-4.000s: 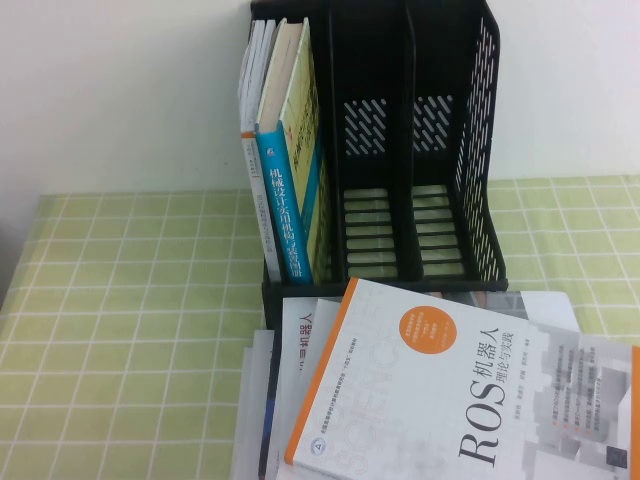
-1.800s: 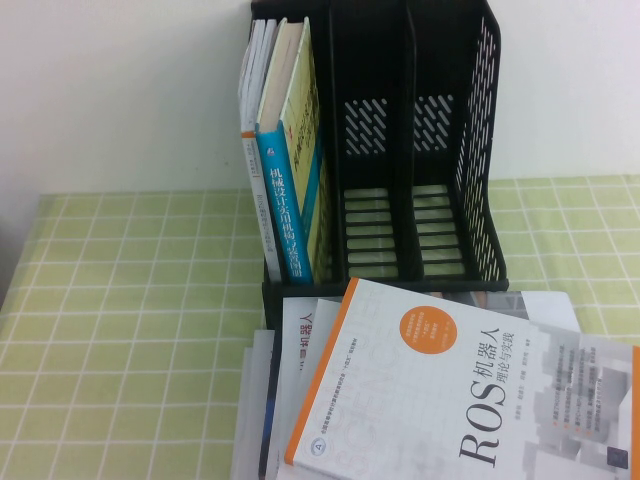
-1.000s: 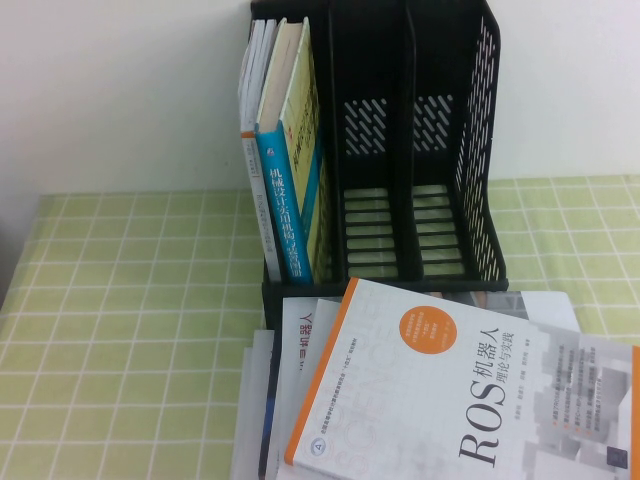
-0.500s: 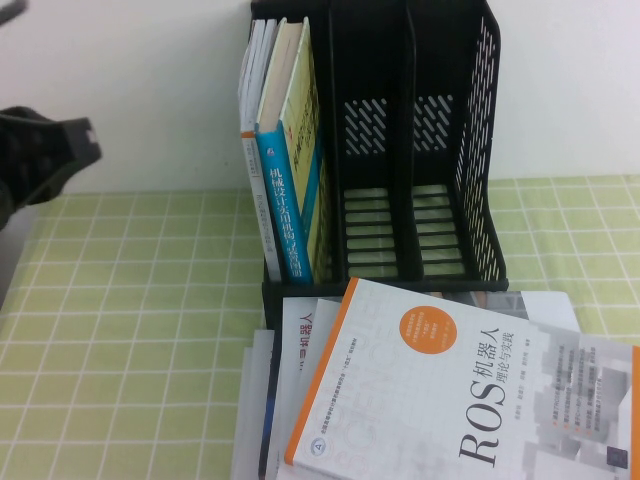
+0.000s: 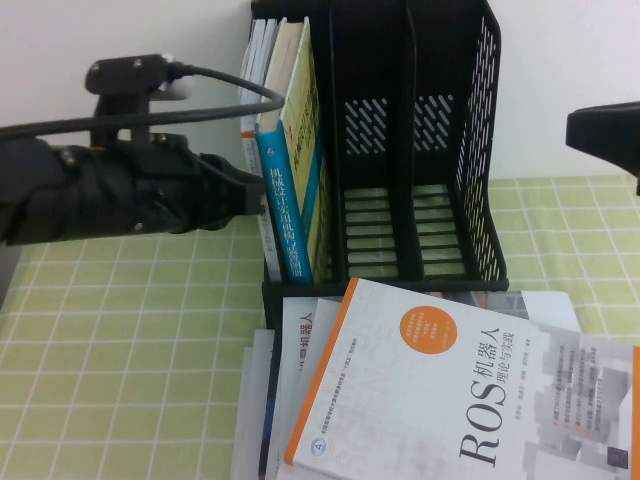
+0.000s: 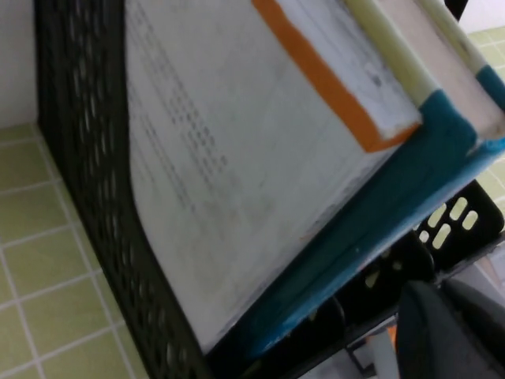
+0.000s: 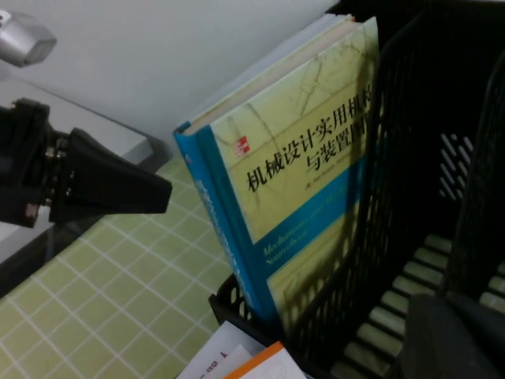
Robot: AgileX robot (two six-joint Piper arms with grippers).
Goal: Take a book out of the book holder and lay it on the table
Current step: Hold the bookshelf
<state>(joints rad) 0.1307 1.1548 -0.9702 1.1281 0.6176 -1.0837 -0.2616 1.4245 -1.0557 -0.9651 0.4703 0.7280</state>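
The book [image 5: 286, 205], pale yellow with a bright blue spine, stands upright in the leftmost compartment of the black book holder [image 5: 482, 150]. Its cover with dark Chinese title shows in the right wrist view [image 7: 308, 181], its blue spine in the left wrist view [image 6: 379, 213]. My left gripper [image 5: 255, 183] is shut and points at the books from the left, its tip close to the blue spine; whether it touches I cannot tell. My right gripper [image 5: 600, 130] hangs shut at the far right, level with the holder, apart from it. The green checked table [image 5: 120, 330] lies below.
A thin white-grey book with orange trim [image 5: 250, 100] stands left of the blue-spined one. A white-and-orange ROS book [image 5: 450, 390] lies on a stack of books in front of the holder. The holder's middle and right compartments [image 5: 375, 220] hold nothing.
My left arm has come in from the left and reached across to the books in the holder. My right arm has appeared at the right edge. The books have not moved.
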